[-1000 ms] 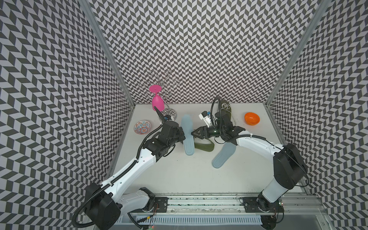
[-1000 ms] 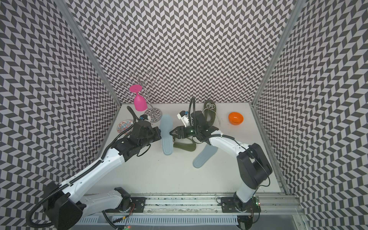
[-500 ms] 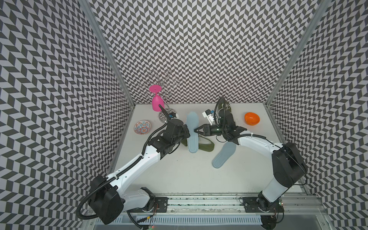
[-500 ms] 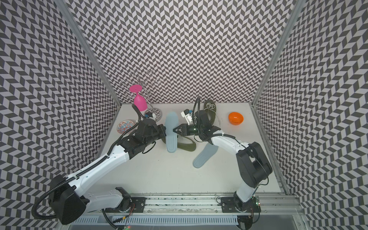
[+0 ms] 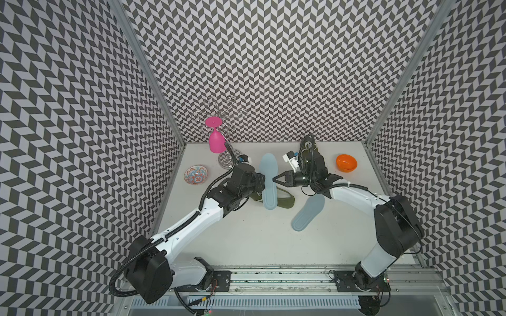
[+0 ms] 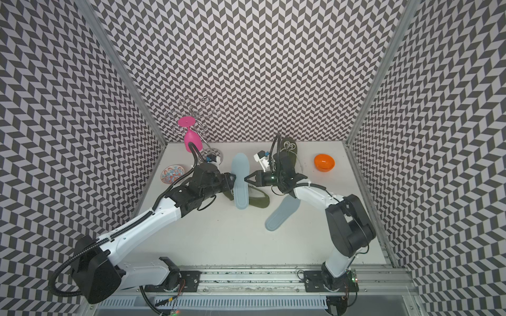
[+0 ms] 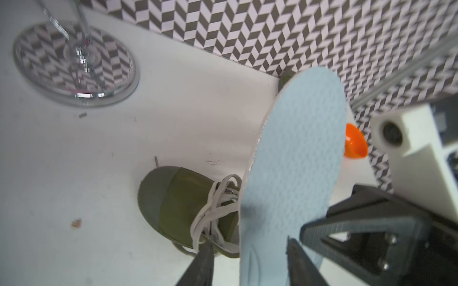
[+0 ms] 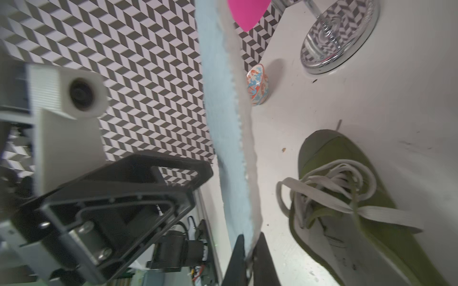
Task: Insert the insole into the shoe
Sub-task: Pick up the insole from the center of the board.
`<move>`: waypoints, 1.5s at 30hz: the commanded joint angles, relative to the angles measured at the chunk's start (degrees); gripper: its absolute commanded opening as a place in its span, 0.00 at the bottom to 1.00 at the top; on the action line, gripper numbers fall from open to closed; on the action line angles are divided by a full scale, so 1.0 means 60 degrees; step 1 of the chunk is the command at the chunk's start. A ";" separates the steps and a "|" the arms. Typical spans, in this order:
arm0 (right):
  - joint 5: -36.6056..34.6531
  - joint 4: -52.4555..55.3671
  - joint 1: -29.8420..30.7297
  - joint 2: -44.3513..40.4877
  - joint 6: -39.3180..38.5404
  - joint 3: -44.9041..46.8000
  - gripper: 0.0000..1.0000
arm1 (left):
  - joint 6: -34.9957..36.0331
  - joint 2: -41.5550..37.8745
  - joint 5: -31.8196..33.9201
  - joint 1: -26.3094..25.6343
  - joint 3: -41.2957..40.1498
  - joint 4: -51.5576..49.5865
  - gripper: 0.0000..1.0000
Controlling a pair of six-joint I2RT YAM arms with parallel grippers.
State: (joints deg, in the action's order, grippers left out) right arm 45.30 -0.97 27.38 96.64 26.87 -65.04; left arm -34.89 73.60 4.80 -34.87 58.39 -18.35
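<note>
The white desk carries the olive-green lace-up canvas shoe. The light-blue foam insole is held up in the air just above that shoe. My right gripper is clenched on the insole's edge. My left gripper stands released, with its jaws spread on either side of the insole.

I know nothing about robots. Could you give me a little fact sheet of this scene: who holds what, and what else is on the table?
Held item: light blue insole, above the shoe
Right arm: right gripper shut on the insole's edge
Left arm: left gripper open, fingers either side of the insole
Shoe: olive green shoe, white laces, lying on the table
Insole in shoe: not yet
Also there: spare insole, second shoe, orange bowl, patterned bowl, pink glass on wire rack
</note>
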 commanded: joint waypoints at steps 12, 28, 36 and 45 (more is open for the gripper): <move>-0.1517 0.3648 0.0763 -0.1488 -0.4036 0.0591 0.06 | 0.7891 0.1963 -0.5367 0.1662 0.3430 -0.3498 0.74; -0.2319 0.4069 0.1136 -0.1667 -0.4578 0.0809 0.06 | 0.9179 0.2431 -0.6732 0.1642 0.3181 -0.4088 0.70; -0.2153 0.4108 0.1253 -0.1683 -0.4927 0.0578 0.06 | 0.9418 0.2882 -0.6990 0.1623 0.3407 -0.4258 0.67; -0.2461 0.4237 0.1364 -0.1637 -0.5204 0.0327 0.07 | 0.9375 0.3157 -0.7118 0.1242 0.3408 -0.4331 0.37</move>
State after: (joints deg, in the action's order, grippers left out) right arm 31.55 25.15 35.16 86.98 -2.17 -60.84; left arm 19.99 92.07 -36.03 -26.70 77.58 -43.16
